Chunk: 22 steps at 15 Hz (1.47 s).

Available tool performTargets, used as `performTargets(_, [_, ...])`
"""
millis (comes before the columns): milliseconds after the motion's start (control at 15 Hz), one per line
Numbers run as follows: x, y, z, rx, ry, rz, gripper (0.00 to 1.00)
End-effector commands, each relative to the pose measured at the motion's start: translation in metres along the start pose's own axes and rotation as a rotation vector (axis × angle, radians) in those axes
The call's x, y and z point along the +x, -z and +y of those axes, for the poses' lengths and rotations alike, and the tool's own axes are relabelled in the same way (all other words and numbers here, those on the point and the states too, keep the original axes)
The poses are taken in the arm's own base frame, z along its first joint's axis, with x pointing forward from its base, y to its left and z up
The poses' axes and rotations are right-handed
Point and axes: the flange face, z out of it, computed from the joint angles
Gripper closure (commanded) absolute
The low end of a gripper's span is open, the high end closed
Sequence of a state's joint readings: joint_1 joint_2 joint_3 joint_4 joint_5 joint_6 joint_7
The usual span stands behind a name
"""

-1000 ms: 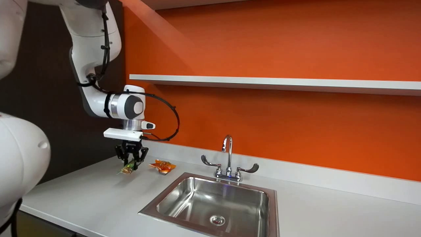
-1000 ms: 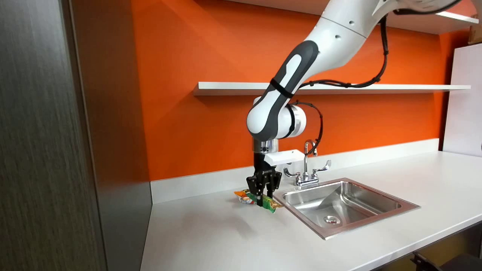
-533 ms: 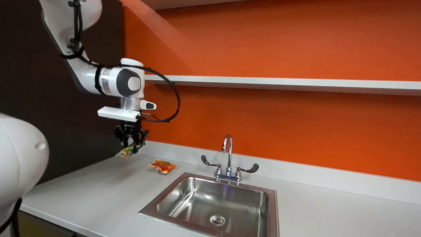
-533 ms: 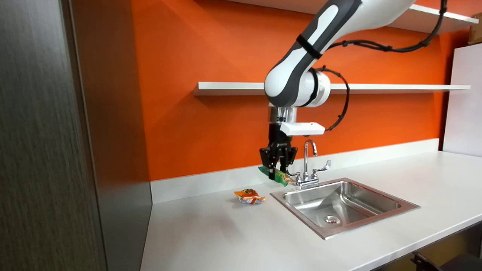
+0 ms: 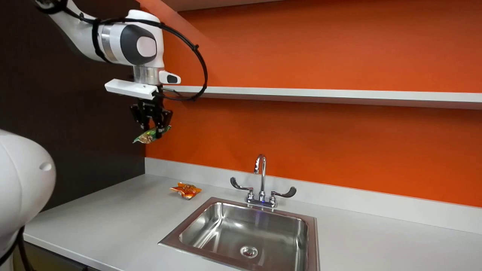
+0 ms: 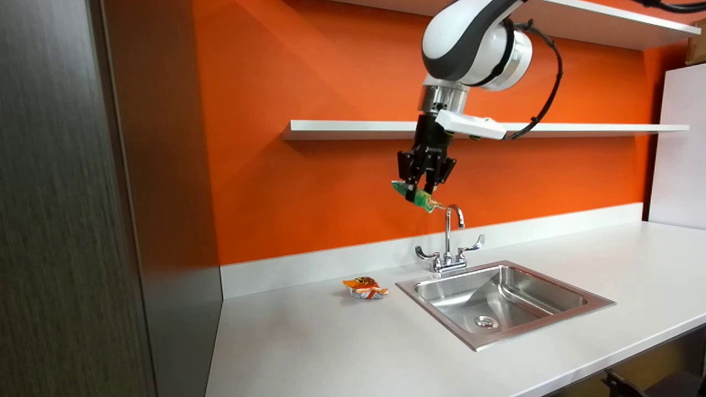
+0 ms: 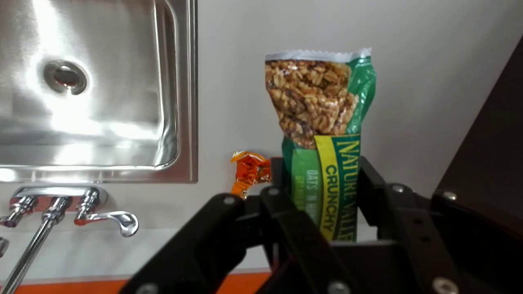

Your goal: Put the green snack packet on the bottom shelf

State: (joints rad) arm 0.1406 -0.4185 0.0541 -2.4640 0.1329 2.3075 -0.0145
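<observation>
Green snack packet (image 5: 150, 134), pinched in the pincer (image 5: 152, 132), now hangs higher at frame left, lower than bottom shelf (image 5: 324, 93); more lift appears needed.

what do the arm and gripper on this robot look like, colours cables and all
The arm is white and rounded, with dark grey panels, black straps, a looping black cable, a silver collar and a long white bar. The gripper is black and two-fingered, with silvery screws showing in the wrist view.
</observation>
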Motion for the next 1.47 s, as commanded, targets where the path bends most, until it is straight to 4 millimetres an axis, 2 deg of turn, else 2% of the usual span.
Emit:
performTargets(0, [0.004, 0.051, 0.003, 0.003, -0.039, 0.074, 0.82])
performTargets(200, [0.017, 0.085, 0.000, -0.002, -0.050, 0.150, 0.82])
performTargets(600, [0.058, 0.148, -0.008, 0.005, -0.088, 0.284, 0.82])
performTargets(867, [0.098, 0.181, -0.014, 0.007, -0.115, 0.341, 0.82])
performTargets(1133, [0.144, 0.194, -0.024, -0.031, -0.124, 0.350, 0.82])
performTargets(1400, [0.189, 0.184, -0.026, -0.100, -0.138, 0.315, 0.82])
